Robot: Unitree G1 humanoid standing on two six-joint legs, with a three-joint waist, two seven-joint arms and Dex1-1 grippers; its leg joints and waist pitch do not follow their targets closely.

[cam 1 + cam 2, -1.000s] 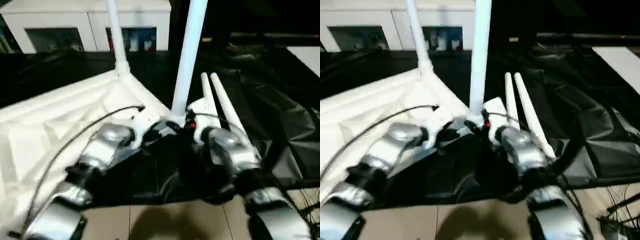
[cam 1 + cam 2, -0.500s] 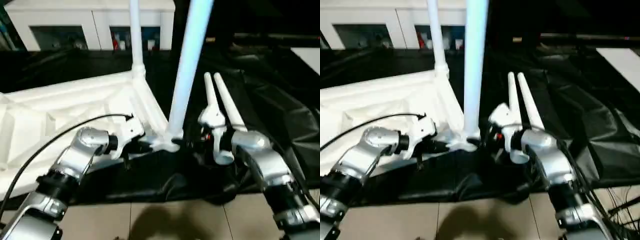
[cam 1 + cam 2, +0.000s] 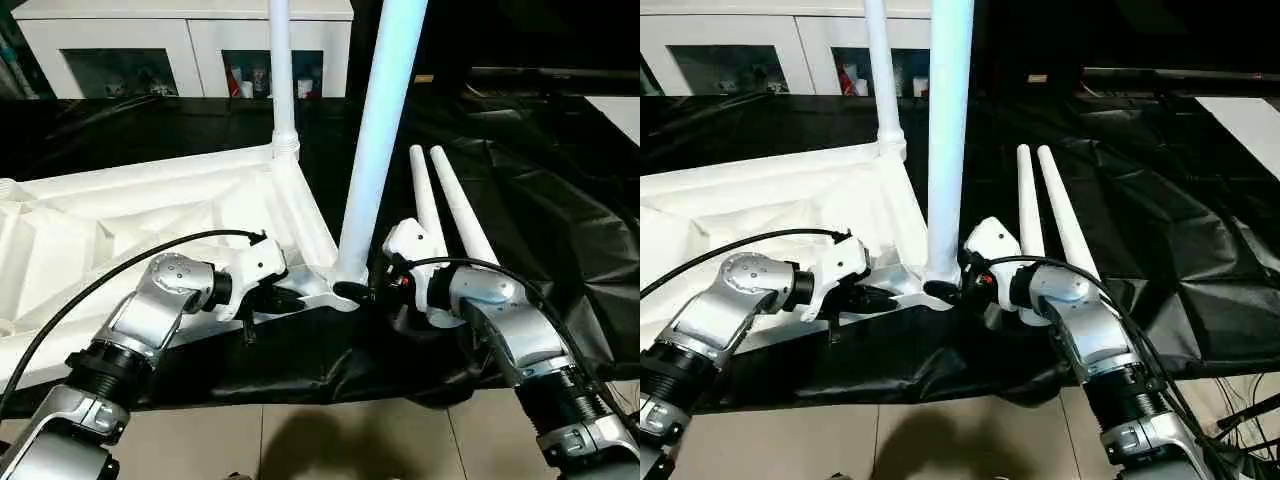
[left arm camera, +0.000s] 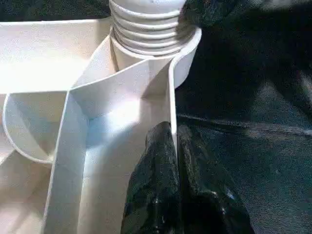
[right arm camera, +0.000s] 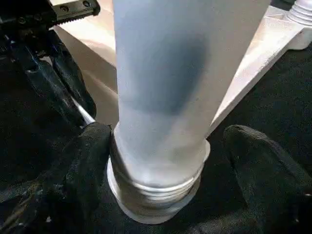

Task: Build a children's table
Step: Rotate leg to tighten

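Tabletop: ribbed white plastic; leg a smooth tapered tube.

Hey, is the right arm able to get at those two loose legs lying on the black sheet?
Probably yes: the two loose legs lie just beyond the right tool, with nothing between, though it sits open around the standing leg.

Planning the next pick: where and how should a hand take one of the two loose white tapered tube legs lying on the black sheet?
Grip the nearer loose white tapered tube leg at its thick near end, from above, fingers spanning its width. It lies flat on the black sheet, close beside its twin, so the outer side has more room.
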